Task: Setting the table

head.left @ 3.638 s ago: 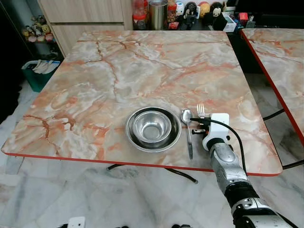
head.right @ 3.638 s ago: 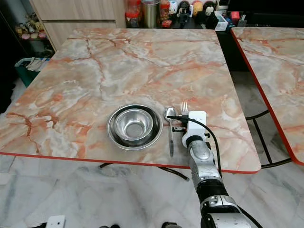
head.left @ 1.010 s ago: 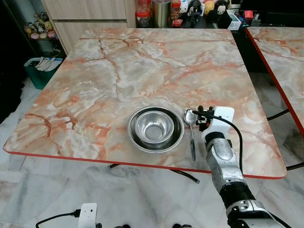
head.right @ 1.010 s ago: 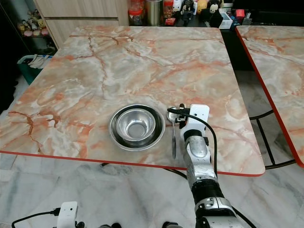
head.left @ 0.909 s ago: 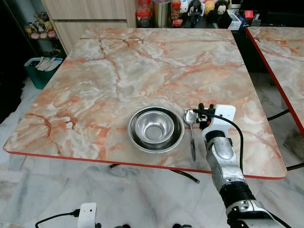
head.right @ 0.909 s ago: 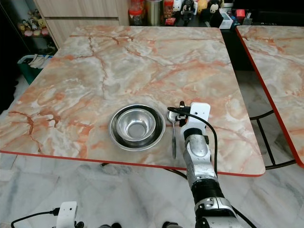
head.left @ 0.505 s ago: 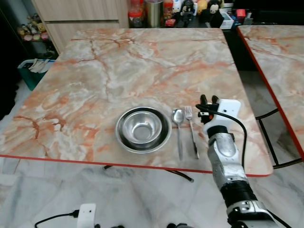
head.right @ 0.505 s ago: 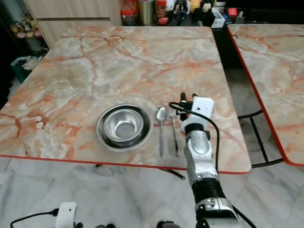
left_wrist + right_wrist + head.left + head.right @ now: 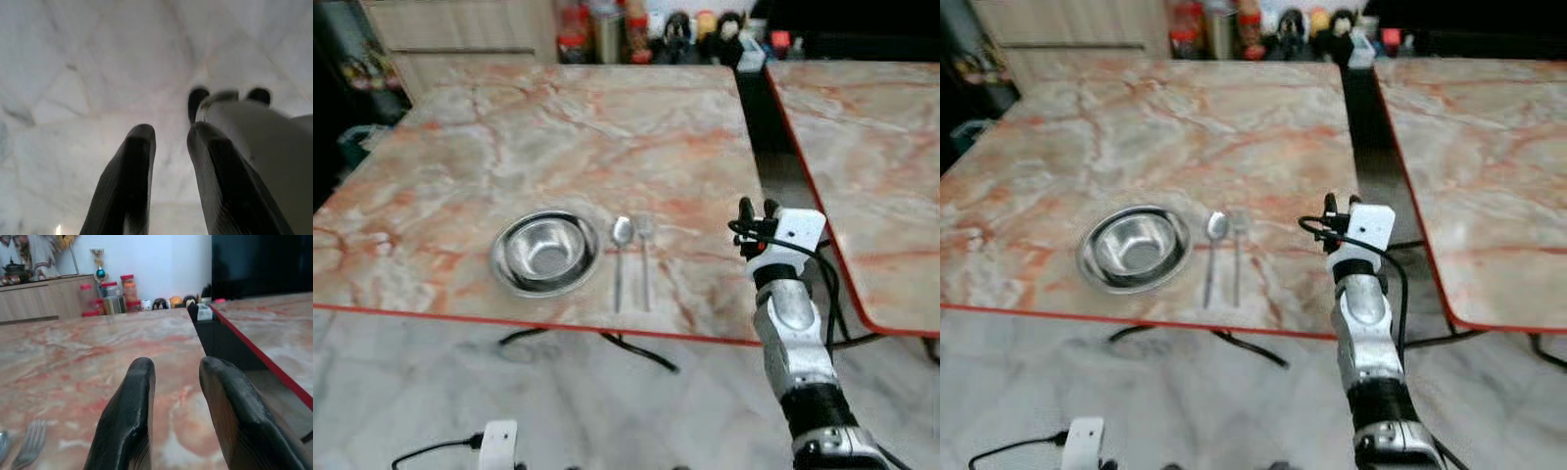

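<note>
The right gripper [image 9: 754, 210], jaws slightly parted and empty, is hovering right of the fork [image 9: 645, 262], whose handle is pointing toward the robot.

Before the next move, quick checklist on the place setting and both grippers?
1. Bowl sits upright on the table, inside the near edge: ok.
2. Spoon lies right of the bowl, apart from it: ok.
3. Fork lies right of the spoon, roughly parallel, tines away from the robot: ok.
4. Right gripper is open, holds nothing, and hangs near the table's right edge, off the cutlery: ok.
5. Left gripper is open and holds nothing, over floor tiles: ok.
6. Whether the setting needs more pieces: cannot tell.
</note>
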Available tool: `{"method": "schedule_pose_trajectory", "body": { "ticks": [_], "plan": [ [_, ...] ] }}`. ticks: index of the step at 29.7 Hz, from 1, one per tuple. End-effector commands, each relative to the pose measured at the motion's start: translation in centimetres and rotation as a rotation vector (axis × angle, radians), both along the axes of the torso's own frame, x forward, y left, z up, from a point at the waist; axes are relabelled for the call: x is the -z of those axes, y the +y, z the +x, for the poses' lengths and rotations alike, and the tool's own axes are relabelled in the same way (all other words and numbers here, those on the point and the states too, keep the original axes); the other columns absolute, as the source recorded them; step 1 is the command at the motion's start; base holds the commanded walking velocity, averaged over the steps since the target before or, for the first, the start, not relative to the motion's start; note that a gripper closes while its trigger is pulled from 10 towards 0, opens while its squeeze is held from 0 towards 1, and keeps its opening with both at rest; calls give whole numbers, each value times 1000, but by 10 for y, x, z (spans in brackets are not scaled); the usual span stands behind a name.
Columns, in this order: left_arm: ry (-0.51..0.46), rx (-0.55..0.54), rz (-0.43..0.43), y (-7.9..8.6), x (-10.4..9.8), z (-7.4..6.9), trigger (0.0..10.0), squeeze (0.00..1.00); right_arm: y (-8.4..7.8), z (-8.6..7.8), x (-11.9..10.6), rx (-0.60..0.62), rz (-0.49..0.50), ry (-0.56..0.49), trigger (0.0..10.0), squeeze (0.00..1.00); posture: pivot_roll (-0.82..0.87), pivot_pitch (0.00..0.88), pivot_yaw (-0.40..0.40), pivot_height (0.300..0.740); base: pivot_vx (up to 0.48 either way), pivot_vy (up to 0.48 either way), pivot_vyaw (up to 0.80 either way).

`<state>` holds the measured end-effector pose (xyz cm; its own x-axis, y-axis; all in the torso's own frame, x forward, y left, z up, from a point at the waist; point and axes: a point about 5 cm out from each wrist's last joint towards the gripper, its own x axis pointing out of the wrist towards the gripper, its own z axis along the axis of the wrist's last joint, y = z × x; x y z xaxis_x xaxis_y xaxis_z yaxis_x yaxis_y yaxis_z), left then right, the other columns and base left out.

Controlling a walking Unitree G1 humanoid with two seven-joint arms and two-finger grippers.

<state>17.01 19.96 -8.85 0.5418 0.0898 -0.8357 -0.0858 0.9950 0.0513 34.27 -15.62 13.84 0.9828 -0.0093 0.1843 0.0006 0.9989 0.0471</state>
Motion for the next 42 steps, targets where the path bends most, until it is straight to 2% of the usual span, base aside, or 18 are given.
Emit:
{"method": "schedule_pose_trajectory", "body": {
  "ticks": [1,9,13,18,34,42],
  "plan": [
    [25,11,11,2,2,-5,10000,0,-3,-2,-2,6,-10,-4,10000,0,-66,139,31,740,0,-416,0],
    [27,12,10,1,3,-6,10000,0,-1,-9,4,-14,-22,14,10000,0,-68,139,30,740,0,-424,0],
    [39,9,10,4,5,-13,10000,0,-5,-22,28,-31,-33,103,10000,0,-71,140,28,740,0,-406,0],
    [32,11,9,2,4,-10,10000,0,-5,-32,44,-64,-44,151,10000,0,-71,139,26,740,0,-357,0],
    [28,14,13,3,3,-7,10000,0,-17,-42,53,-41,-49,173,10000,0,-81,127,29,740,0,-307,0],
    [25,15,10,2,2,-5,10000,0,-28,-50,72,-2,-54,238,10000,0,-87,126,29,740,0,-130,0]
  ]
}}
